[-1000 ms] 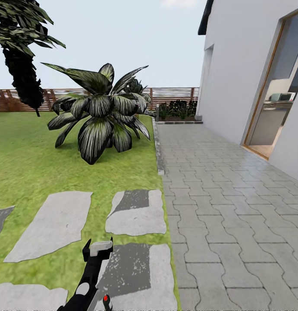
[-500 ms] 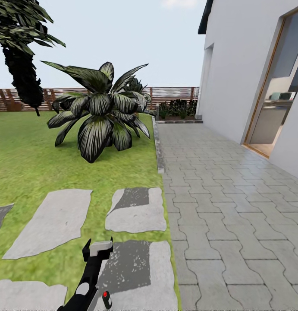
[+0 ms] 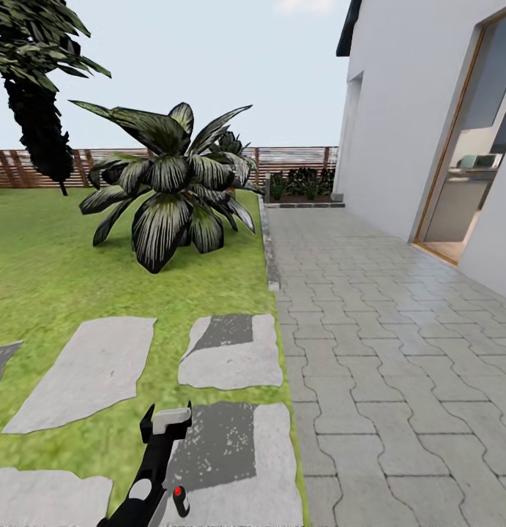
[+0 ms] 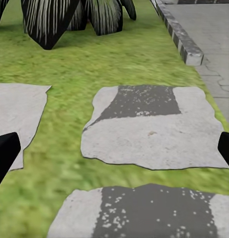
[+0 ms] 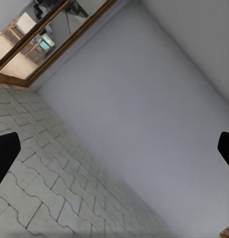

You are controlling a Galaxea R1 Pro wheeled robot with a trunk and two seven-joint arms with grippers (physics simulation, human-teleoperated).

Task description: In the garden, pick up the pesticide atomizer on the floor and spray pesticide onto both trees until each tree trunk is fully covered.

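The atomizer stands on a stepping stone beside my left arm; the two grey-brown trunked trees are out of view. My left arm reaches forward low in the head view, and its left gripper (image 3: 166, 419) hangs over a stepping stone (image 3: 223, 446). In the left wrist view the left gripper (image 4: 114, 153) is open, its black fingertips (image 4: 4, 153) at the frame's edges, with grass and stones between them. The right gripper (image 5: 114, 148) is open too, facing the white house wall (image 5: 144, 99) and the paving, nothing between its fingers.
Grey stepping stones (image 3: 91, 373) cross the lawn (image 3: 47, 271). A low palm-like plant (image 3: 168, 194) stands ahead, with a dark conifer (image 3: 36, 124) at far left. On the right lie the paved path (image 3: 384, 344), the house wall (image 3: 406, 110) and a glass doorway (image 3: 472, 168). A slat fence (image 3: 289, 162) closes the back.
The whole head picture has slid slightly upward, so the camera has moved. The left arm holds the same place in the frame. Nothing was grasped or released.
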